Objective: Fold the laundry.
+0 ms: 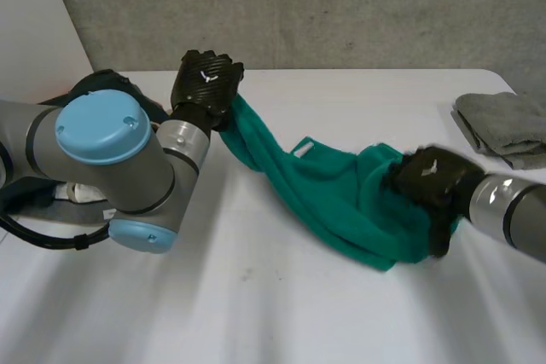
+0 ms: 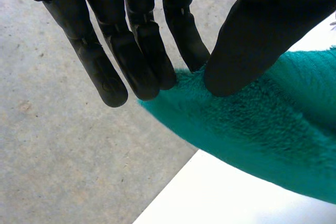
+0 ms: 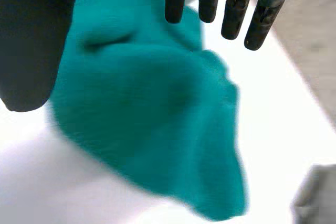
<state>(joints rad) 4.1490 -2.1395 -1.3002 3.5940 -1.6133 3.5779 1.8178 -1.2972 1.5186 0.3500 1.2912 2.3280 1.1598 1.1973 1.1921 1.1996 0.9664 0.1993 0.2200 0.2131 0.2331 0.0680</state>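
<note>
Green towel (image 1: 324, 185) runs as a bunched rope from upper left of centre in the head view down to the right of centre, where it heaps up on the white surface (image 1: 256, 296). Its pile looks thick and soft, so expect it to be light, limp and grippy rather than slick. It will sag and twist between two holds, and it won't keep an edge on its own. Your left robot hand (image 1: 205, 83) has the upper-left end pinched between its fingers (image 2: 147, 72) and thumb (image 2: 236, 66), right at the towel's tip. Your right robot hand (image 1: 431, 178) sits over the heaped right end with fingers straight and thumb held wide, the cloth under its palm and not clamped. I'd take hold at a true corner or hem there, not the bunched middle, so the towel can spread flat. A folded grey cloth (image 1: 503, 121) lies well apart at the right edge.
</note>
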